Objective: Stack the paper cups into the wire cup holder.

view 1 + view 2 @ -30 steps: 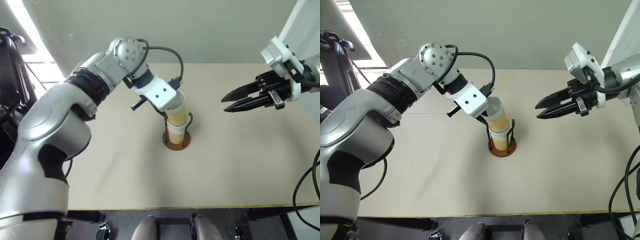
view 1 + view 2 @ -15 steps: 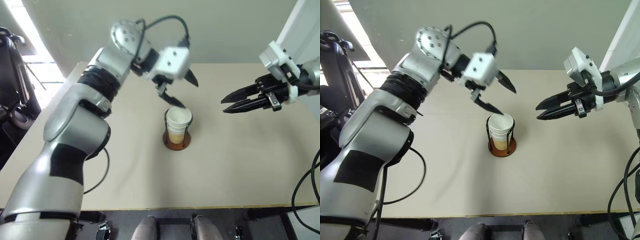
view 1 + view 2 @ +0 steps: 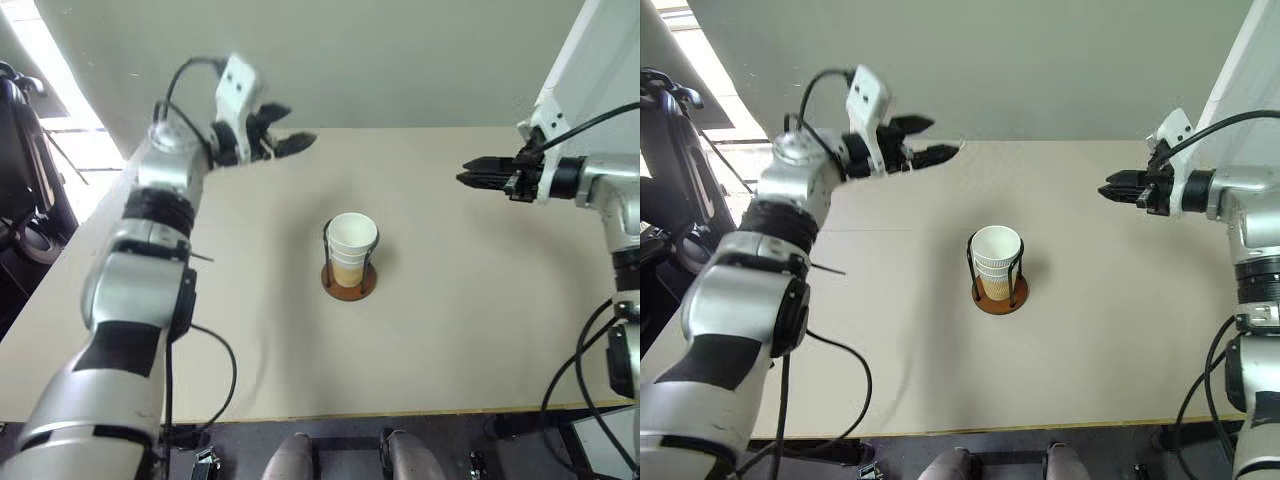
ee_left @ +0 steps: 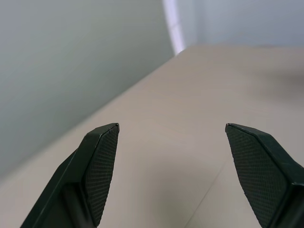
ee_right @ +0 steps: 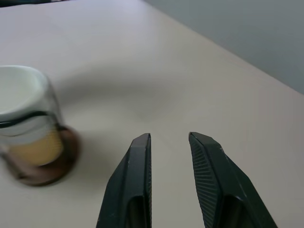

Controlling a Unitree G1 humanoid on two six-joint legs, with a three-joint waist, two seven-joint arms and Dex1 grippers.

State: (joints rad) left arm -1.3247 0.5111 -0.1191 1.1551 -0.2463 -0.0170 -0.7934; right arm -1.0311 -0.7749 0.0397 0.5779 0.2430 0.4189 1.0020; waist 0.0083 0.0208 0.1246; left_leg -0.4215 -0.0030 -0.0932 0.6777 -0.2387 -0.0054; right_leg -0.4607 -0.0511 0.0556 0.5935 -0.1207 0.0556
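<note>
The paper cups (image 3: 352,240) sit nested in one upright stack, white rim on top, tan-yellow below. They stand inside the wire cup holder (image 3: 349,285), whose rust-brown disc base rests mid-table with black wire loops rising along the stack. My left gripper (image 3: 296,143) hovers high over the far left of the table, well away from the stack, open and empty; in the left wrist view its fingers (image 4: 102,161) stand wide apart. Off to the stack's right, my right gripper (image 3: 466,176) points toward it, jaws slightly parted and empty. The right wrist view shows the cups (image 5: 21,90) ahead of it.
The beige table (image 3: 470,330) is bare around the holder. A grey wall (image 3: 400,50) runs behind the table's far edge. A dark chair-like object (image 3: 20,150) stands beyond the table's left side. A white panel (image 3: 590,60) rises at the far right.
My left gripper let go of the top cup, which dropped into the stack, then opened and swung away to the far left. My right arm moved further into view on the right.
</note>
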